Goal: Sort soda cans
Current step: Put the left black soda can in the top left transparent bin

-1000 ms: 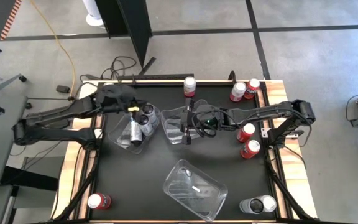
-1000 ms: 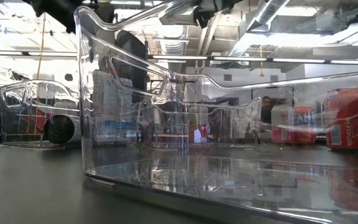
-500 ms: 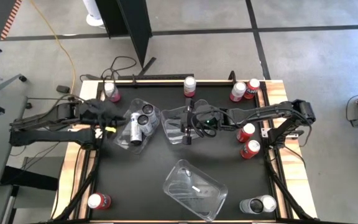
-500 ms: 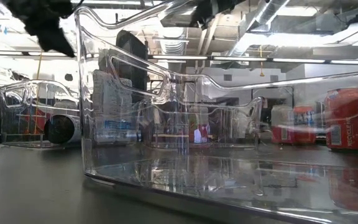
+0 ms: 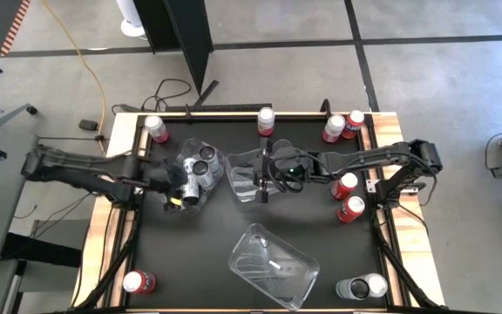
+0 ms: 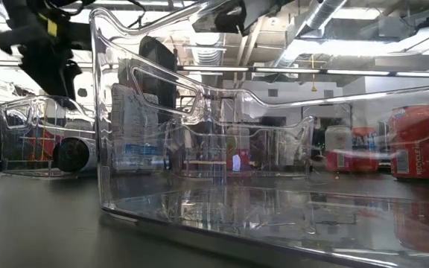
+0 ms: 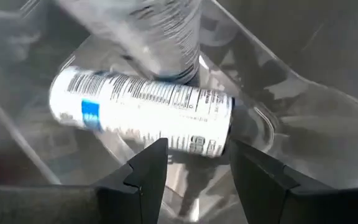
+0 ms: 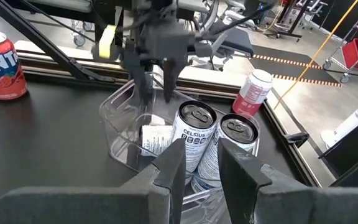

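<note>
A clear bin (image 5: 192, 177) at the table's left holds three silver soda cans. Two stand upright (image 8: 194, 134) (image 8: 235, 140), and one lies on its side (image 7: 142, 109) on the bin's floor. My left gripper (image 5: 174, 199) (image 7: 197, 155) hangs open over the bin's near-left end. It points steeply down at the lying can and touches nothing. My right gripper (image 5: 262, 179) (image 8: 197, 165) hovers above the middle bin (image 5: 253, 174). It is open by a narrow gap with nothing between its fingers.
A third clear bin (image 5: 273, 266) lies near the front edge. Red cans stand along the far edge (image 5: 155, 129) (image 5: 266, 119) (image 5: 334, 129), at the right (image 5: 345, 185) (image 5: 350, 209) and at the near-left corner (image 5: 138, 281). Silver cans (image 5: 362, 286) sit near-right.
My left gripper has swung from the left bin's far-left corner out toward the table's left edge. It has then come back over the bin's near-left end, sinking and tipping to point more steeply down. The cans in the bin and my right arm have stayed put.
</note>
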Robot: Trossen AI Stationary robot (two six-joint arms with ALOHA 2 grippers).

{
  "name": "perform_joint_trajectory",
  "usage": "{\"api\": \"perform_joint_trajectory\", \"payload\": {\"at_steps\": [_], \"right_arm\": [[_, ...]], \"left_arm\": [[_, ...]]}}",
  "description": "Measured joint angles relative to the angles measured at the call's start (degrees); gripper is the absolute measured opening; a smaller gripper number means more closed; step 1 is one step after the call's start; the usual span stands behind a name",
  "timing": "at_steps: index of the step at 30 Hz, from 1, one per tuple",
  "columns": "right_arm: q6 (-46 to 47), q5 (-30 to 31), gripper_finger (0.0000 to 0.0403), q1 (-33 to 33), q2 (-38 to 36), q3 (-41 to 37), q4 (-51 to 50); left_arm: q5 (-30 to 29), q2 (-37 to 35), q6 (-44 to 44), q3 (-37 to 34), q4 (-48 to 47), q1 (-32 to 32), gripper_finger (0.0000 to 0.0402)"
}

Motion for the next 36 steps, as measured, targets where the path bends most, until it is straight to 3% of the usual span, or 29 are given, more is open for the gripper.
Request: {"api": "perform_joint_trajectory", "payload": {"at_steps": [12, 36], "right_arm": [[-0.1, 0.0, 0.0113, 0.1, 0.0, 0.0, -0.3], [-0.3, 0.0, 0.0113, 0.1, 0.0, 0.0, -0.7]], "left_arm": [[-2.9, 12.3, 0.0, 0.0, 3.9, -4.3, 0.0168], [-4.1, 17.6, -4.0, 0.3, 4.1, -4.3, 0.0168]]}}
